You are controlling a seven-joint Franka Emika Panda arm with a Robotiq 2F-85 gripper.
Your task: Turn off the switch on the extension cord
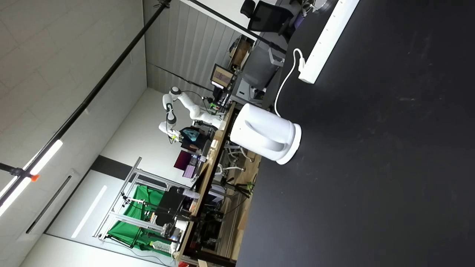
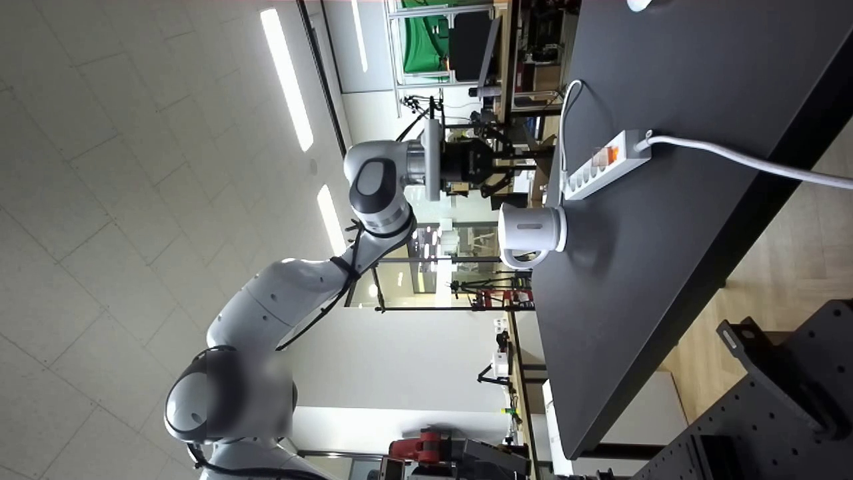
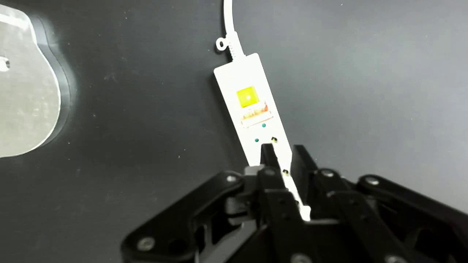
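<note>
The extension cord is a long white power strip lying on the dark table; it shows in both exterior views point(image 1: 330, 39) point(image 2: 611, 179) and in the wrist view point(image 3: 234, 82). Its switch is orange in an exterior view point(image 2: 608, 157) and bright yellow in the wrist view point(image 3: 248, 96), near the cable end. My gripper hangs above the table, apart from the strip, in an exterior view point(image 2: 543, 162). In the wrist view the gripper point(image 3: 283, 147) has a gap between its fingers, with nothing held. Its fingers overlap the socket part and hide the strip's far end.
A white kettle-like appliance stands near the strip's far end in both exterior views point(image 1: 261, 131) point(image 2: 530, 230). A thin white cable point(image 2: 565, 123) loops from that end. A thicker cable point(image 2: 733, 157) runs over the table edge. A grey flat object point(image 3: 25, 87) lies left in the wrist view.
</note>
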